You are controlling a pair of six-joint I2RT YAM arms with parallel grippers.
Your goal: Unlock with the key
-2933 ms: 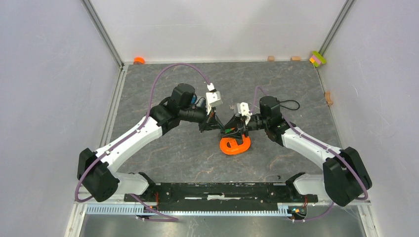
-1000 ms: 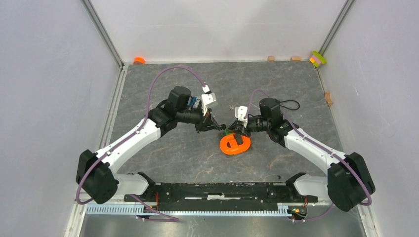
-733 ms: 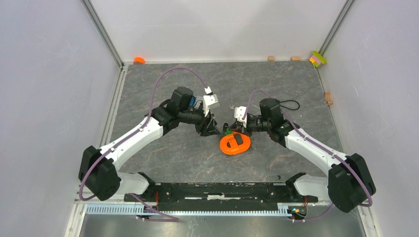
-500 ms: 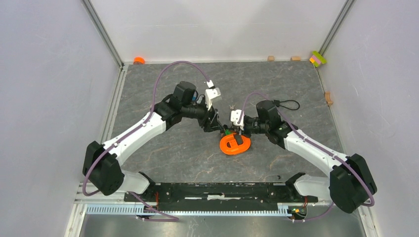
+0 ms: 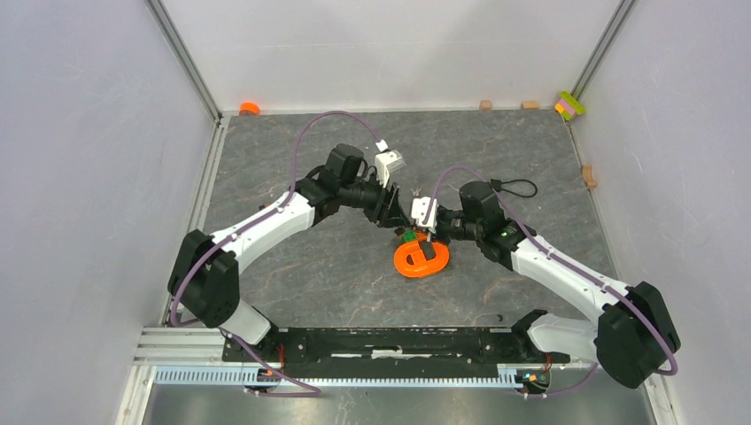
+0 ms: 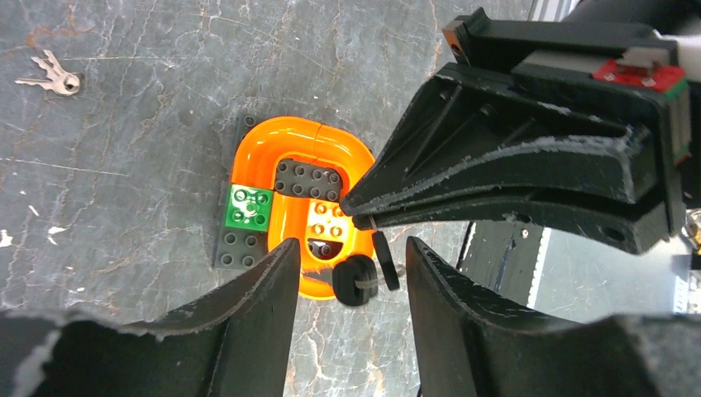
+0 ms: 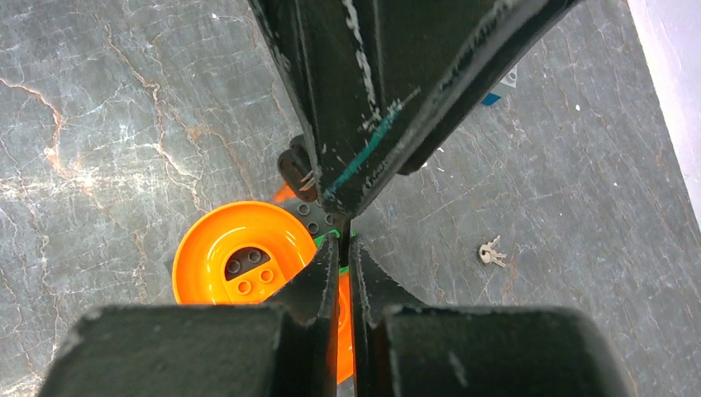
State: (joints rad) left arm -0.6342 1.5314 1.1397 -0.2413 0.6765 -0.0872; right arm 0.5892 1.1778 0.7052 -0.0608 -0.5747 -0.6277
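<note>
**Take the key by its head before release**

The left gripper (image 6: 351,252) hangs open above the counter (image 6: 124,207), a finger on either side of the key (image 6: 384,260). The key's black head dangles over the orange ring-shaped piece (image 6: 264,157). The right gripper (image 6: 355,207) is pinched shut on the key's thin silvery end. This looks like a handover. The left should close squarely on the head, and only then should the right let go.
</note>
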